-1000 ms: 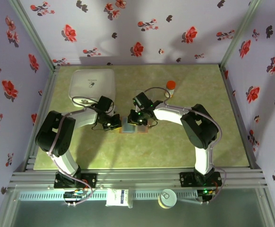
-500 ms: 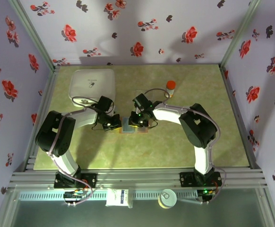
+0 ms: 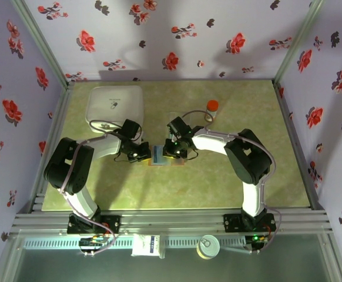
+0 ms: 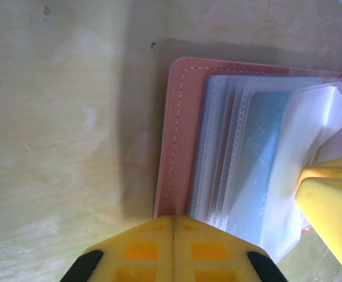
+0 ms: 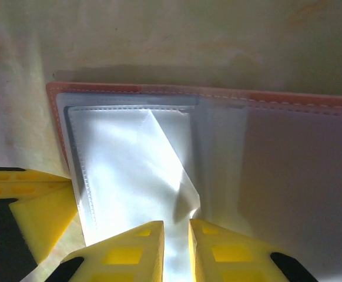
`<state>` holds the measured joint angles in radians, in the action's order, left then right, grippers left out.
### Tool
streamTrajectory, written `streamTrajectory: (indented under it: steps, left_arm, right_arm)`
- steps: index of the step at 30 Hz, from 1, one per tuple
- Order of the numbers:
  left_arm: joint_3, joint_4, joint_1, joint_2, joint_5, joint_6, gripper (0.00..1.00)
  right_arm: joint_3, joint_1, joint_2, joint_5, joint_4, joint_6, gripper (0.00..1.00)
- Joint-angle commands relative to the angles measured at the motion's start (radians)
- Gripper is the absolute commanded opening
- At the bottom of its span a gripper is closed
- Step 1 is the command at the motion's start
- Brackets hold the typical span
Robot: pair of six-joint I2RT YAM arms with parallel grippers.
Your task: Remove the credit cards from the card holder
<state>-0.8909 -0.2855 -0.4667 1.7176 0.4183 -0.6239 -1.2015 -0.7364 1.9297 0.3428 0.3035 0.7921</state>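
Close to the arms' feet, a small white packet (image 3: 147,245) and a round tin (image 3: 208,245) sit on the metal rail. A bit further in, on the green table (image 3: 253,182), the two arms bend in toward each other. Between them lies the card holder (image 3: 162,157), open and flat, with a brown edge outside and clear pockets inside.

The left gripper (image 4: 174,228) is squeezed tight with nothing between its fingers. Its tip touches the brown edge of the card holder. The right gripper (image 5: 175,232) is nearly closed (just a thin gap). A clear pocket (image 5: 159,170) bends down into that gap, but the gripper is not pinching it. A blue credit card (image 4: 262,147) sits inside the pockets.

Far back, a big white box (image 3: 115,106) is on the left. A little bottle with an orange cap (image 3: 212,106) is on the right, well apart from the card holder.
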Motion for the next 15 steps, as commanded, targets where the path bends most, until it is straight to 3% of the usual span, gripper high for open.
streamTrajectory:
  steps: [1,10,15]
  left_arm:
    - [-0.021,-0.057,0.0,0.008,-0.031,0.026,0.01]
    - [-0.048,-0.067,0.003,-0.041,-0.012,0.007,0.03]
    - [-0.063,-0.051,0.003,-0.077,0.024,-0.025,0.11]
  right_arm:
    - [0.029,0.011,-0.035,-0.022,0.011,-0.015,0.19]
    - [0.037,0.017,-0.022,-0.002,-0.017,-0.01,0.17]
    - [0.036,0.017,-0.018,0.002,-0.019,-0.01,0.17]
